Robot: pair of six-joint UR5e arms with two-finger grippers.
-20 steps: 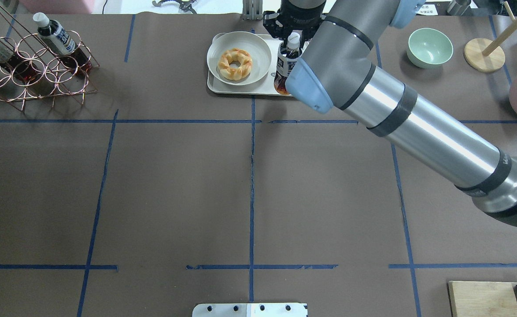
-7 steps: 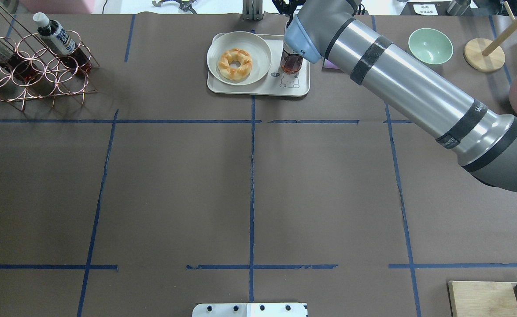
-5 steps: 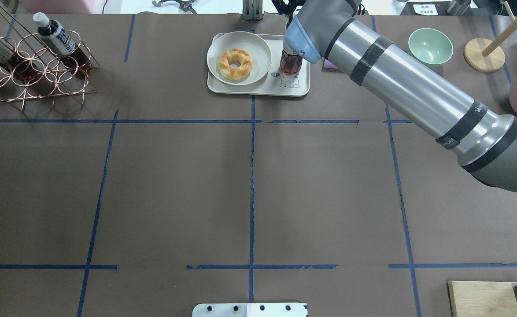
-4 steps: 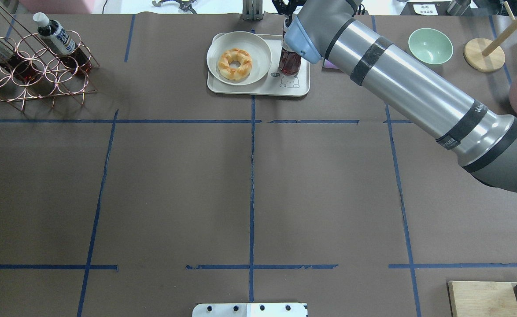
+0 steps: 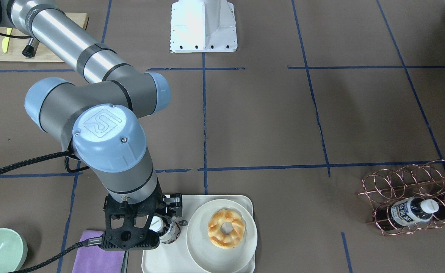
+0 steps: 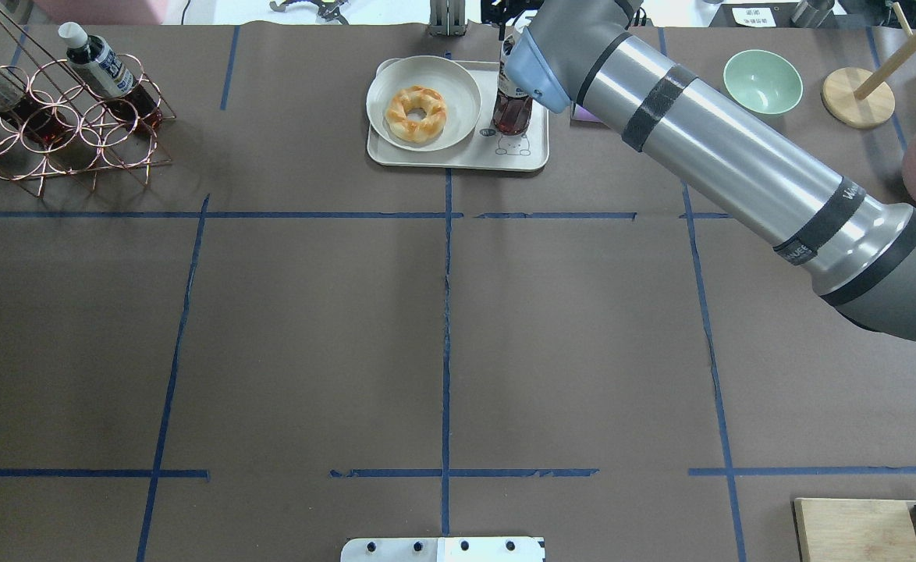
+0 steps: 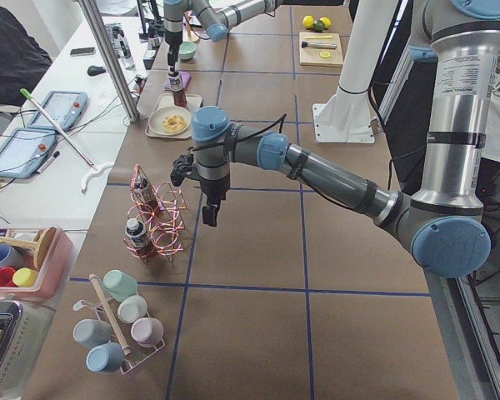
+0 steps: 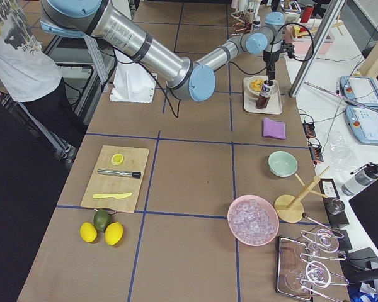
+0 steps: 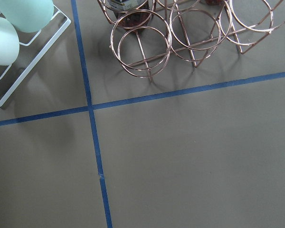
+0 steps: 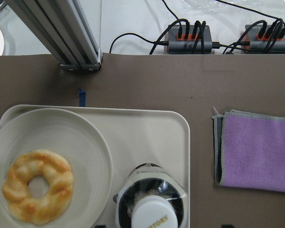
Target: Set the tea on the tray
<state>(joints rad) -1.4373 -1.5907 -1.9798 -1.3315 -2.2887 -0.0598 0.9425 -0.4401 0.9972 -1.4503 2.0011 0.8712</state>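
The tea (image 6: 511, 113) stands upright on the tray (image 6: 458, 156), just right of the round plate, over the bear drawing. It also shows in the front view (image 5: 169, 232) and the right wrist view (image 10: 152, 202), with its white cap straight below the camera. My right gripper (image 5: 160, 226) is directly over the bottle's top. Its fingertips show only as dark bits at the wrist view's bottom edge, wider apart than the bottle, so it is open. My left gripper (image 7: 208, 215) hangs beside the copper rack, and it is open.
A doughnut (image 6: 417, 114) lies on the white plate (image 6: 462, 86) on the tray's left half. A purple cloth (image 10: 256, 152) lies right of the tray. A copper rack (image 6: 60, 129) with other bottles is far left. A green bowl (image 6: 762, 82) stands far right.
The bottle went from tilted and held above the tray's edge to standing on the tray. Over the last second the right arm has hardly moved.
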